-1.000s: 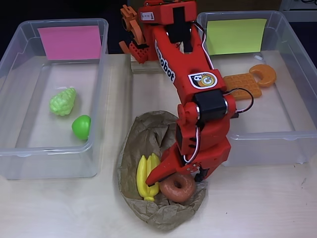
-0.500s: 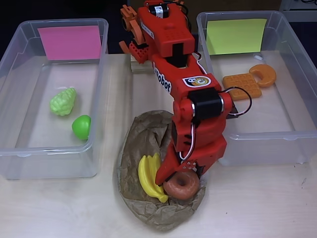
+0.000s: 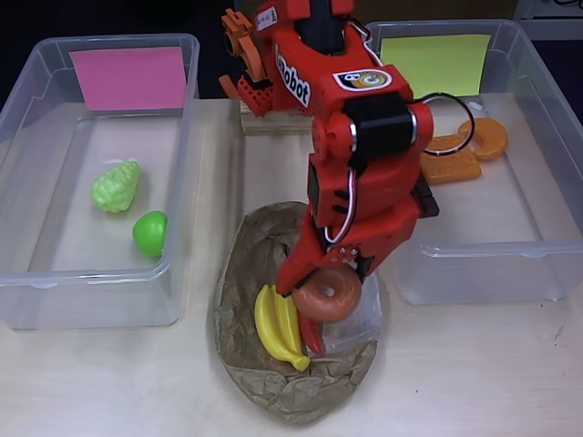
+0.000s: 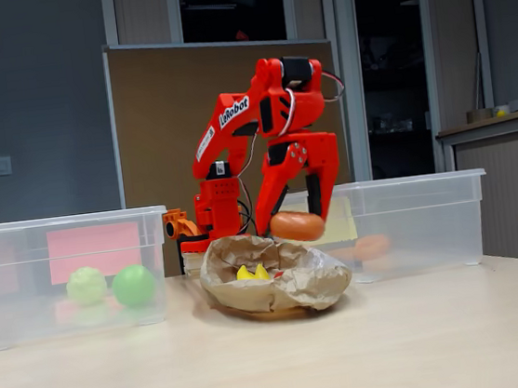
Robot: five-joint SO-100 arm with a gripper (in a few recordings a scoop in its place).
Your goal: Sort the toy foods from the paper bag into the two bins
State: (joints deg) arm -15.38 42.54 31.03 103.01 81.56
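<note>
End effector (image 3: 321,293): red two-finger, clenched on glossy brown plastic ring donut (image 3: 328,292), held above crumpled brown paper bag (image 3: 264,246).

Handling: raise clear of bag rim, carry level to clear plastic bin with yellow-green sheet (image 3: 537,264), beside orange waffle (image 3: 449,157); release low.

Change: donut was resting in bag; now lifted. Yellow bananas (image 3: 276,326) have shifted; red chili (image 3: 312,334) is uncovered.

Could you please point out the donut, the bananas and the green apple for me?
donut (image 3: 326,293): overhead view, on its brown ring, left of the hole.
bananas (image 3: 276,326): overhead view, mid yellow bunch.
green apple (image 3: 150,232): overhead view, centre of its rounded top.
</note>
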